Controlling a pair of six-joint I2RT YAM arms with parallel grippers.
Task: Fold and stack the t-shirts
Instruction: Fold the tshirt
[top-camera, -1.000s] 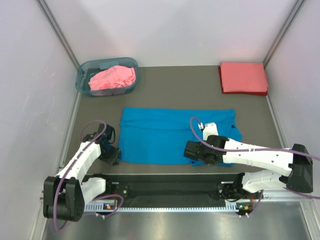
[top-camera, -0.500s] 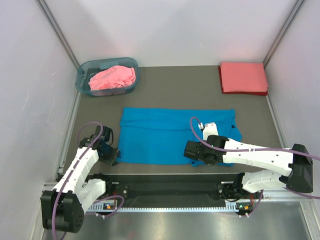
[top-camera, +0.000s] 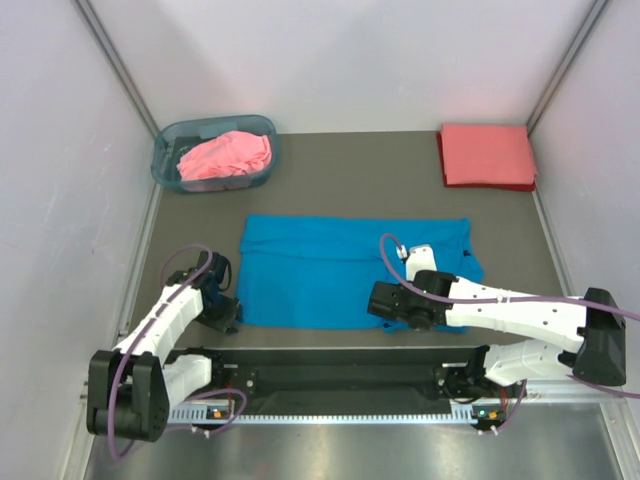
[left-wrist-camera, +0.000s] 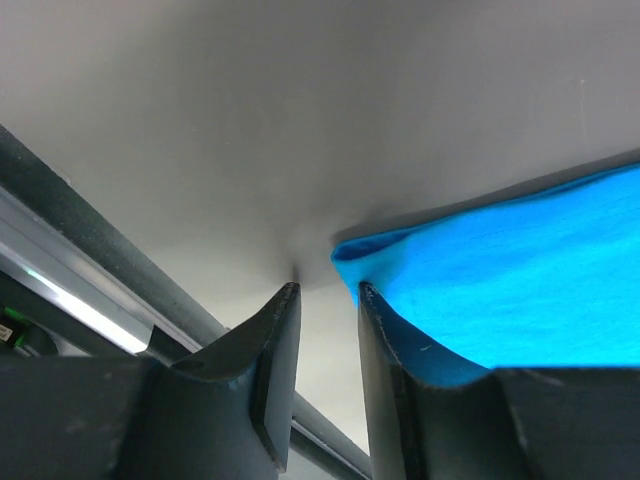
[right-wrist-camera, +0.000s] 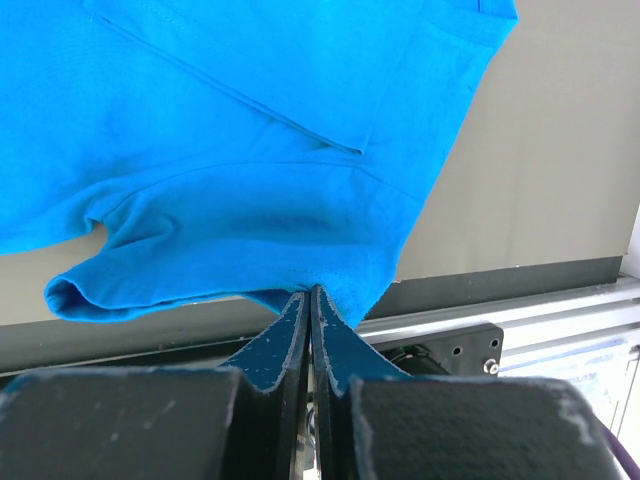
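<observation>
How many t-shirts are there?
3. A bright blue cloth t-shirt spread centrally, a pink one crumpled in the translucent plastic basket far left, a coral-red one folded far right. Others may hide underneath.

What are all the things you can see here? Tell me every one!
blue t-shirt: one, bright blue, spread flat in the middle of the table
pink t-shirt: one, pink, crumpled inside the basket
coral-red t-shirt: one, coral-red, folded at the far right corner
basket: one, see-through blue-grey, far left corner
table: one, grey-brown, under everything
rail: one, silver metal, along the near edge
left arm: one, white and black, near left
right arm: one, white and black, near right
left tool: one, black, open, at the blue t-shirt's near left corner
right tool: one, black, shut on the blue t-shirt's near edge
</observation>
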